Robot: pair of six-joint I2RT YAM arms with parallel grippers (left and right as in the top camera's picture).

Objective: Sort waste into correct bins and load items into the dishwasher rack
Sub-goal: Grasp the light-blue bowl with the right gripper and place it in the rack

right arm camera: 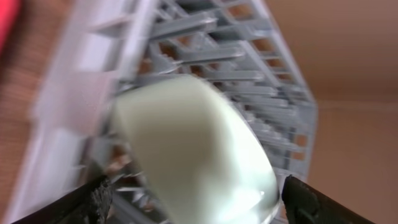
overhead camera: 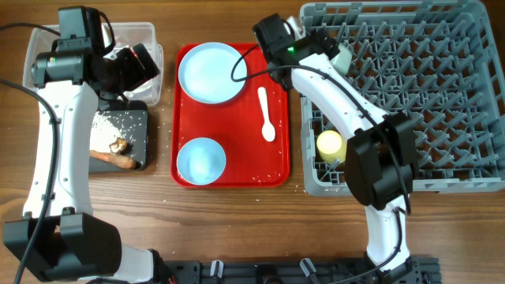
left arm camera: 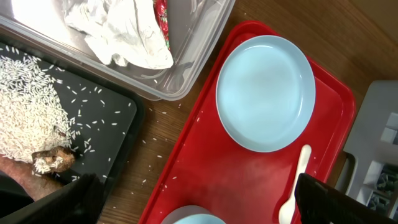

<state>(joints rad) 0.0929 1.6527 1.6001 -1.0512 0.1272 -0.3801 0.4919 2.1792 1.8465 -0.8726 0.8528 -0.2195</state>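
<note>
My left gripper [overhead camera: 140, 65] [left arm camera: 198, 202] is open and empty, over the near edge of the clear tub [overhead camera: 151, 35] [left arm camera: 205, 37]. The tub holds crumpled white paper with a red mark [left arm camera: 124, 31]. The black tray [overhead camera: 134, 118] [left arm camera: 115, 134] holds rice [left arm camera: 28, 112], a brown scrap [overhead camera: 120, 145] [left arm camera: 53, 160] and the sausage piece [overhead camera: 114, 160]. My right gripper [overhead camera: 335, 49] [right arm camera: 196, 208] is open at the grey rack's [overhead camera: 442, 95] far-left corner. The pale-green bowl [overhead camera: 345, 57] [right arm camera: 193, 149] shows blurred between its fingers, against the rack pegs. The yellow cup [overhead camera: 330, 144] stands in the rack.
The red serving tray [overhead camera: 276, 170] [left arm camera: 205, 162] holds the pale-blue plate [overhead camera: 211, 72] [left arm camera: 266, 92], the light-blue bowl [overhead camera: 200, 160] and the white spoon [overhead camera: 267, 114] [left arm camera: 297, 180]. Stray rice grains lie on the wood and on the red tray.
</note>
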